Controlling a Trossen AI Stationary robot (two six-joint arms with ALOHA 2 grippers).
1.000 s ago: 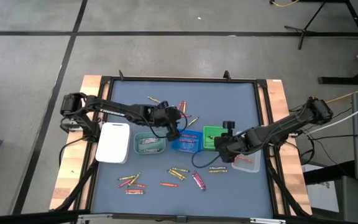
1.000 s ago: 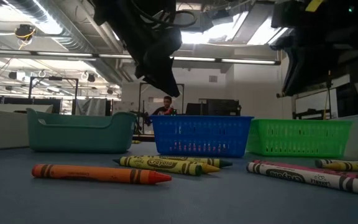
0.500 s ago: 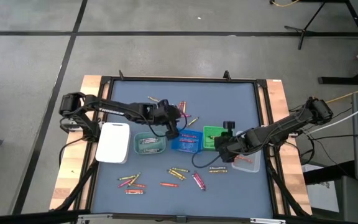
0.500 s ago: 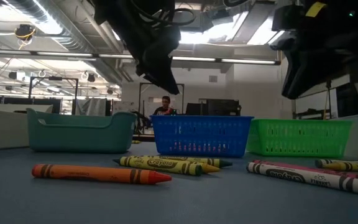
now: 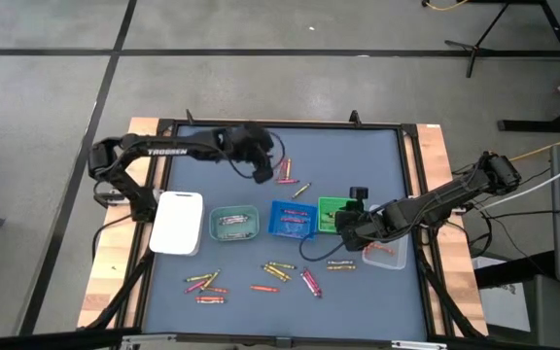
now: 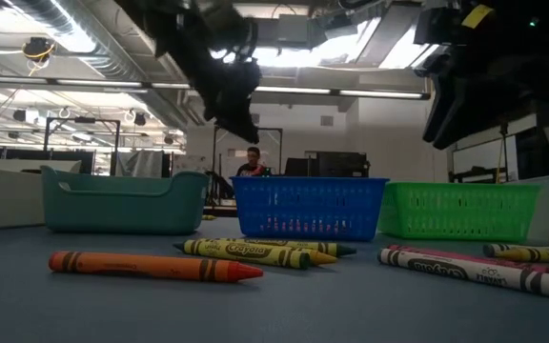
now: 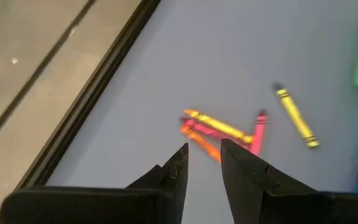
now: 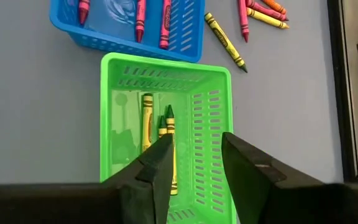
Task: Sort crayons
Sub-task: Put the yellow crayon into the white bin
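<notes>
Crayons lie loose on the blue mat: a far cluster [image 5: 286, 175] and near ones [image 5: 278, 271]. My left gripper [image 5: 263, 175] hovers open beside the far cluster; in its wrist view a yellow [image 7: 219, 126], an orange [image 7: 199, 140] and a pink crayon [image 7: 258, 132] lie just ahead of the gripper [image 7: 202, 167]. My right gripper [image 5: 342, 230] hangs open over the green tray [image 8: 213, 118], which holds yellow-green crayons [image 8: 146, 121]. Nothing sits between either gripper's fingers [image 8: 160, 165].
A row of trays crosses the mat: white [image 5: 178, 223], teal [image 5: 233, 223], blue [image 5: 293, 219] with red crayons, green [image 5: 331, 211] and clear [image 5: 387, 255]. More crayons lie at the near left [image 5: 203, 286] and near middle [image 5: 310, 282]. The mat has a raised black frame [image 5: 290, 123].
My left gripper has gone from over the teal and blue trays toward the table's far edge, and now stands beside the far crayon cluster. My right gripper has stayed over the green tray.
</notes>
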